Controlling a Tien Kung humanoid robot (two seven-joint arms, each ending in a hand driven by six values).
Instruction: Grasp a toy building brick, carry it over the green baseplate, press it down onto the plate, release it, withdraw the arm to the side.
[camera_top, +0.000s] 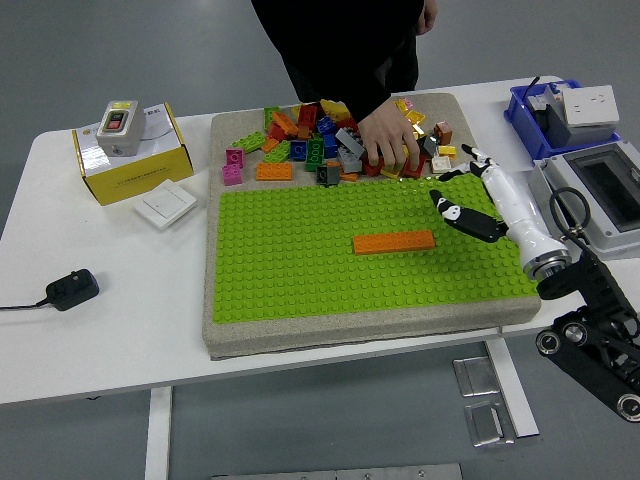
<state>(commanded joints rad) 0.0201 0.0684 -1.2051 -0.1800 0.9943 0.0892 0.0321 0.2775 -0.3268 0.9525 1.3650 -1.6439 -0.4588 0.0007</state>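
At the far left of the white table (100, 330) we see a black plug adapter (70, 288) with its cable, then a yellow cardboard box (130, 158) with a grey switch unit (118, 127) on top and a white wall switch (165, 205) beside it. The green studded baseplate (300, 270) lies on a beige mat (212, 330). A long flat orange brick (394, 242) sits on the plate, with nothing touching it. Behind the plate, a person's hand (388, 135) rests in the pile of mixed coloured bricks (320, 140). Our white right hand (472, 195) hovers over the plate's right rear corner, fingers spread, holding nothing. A blue bin (530, 125) and a grey case (600, 200) stand rightmost.
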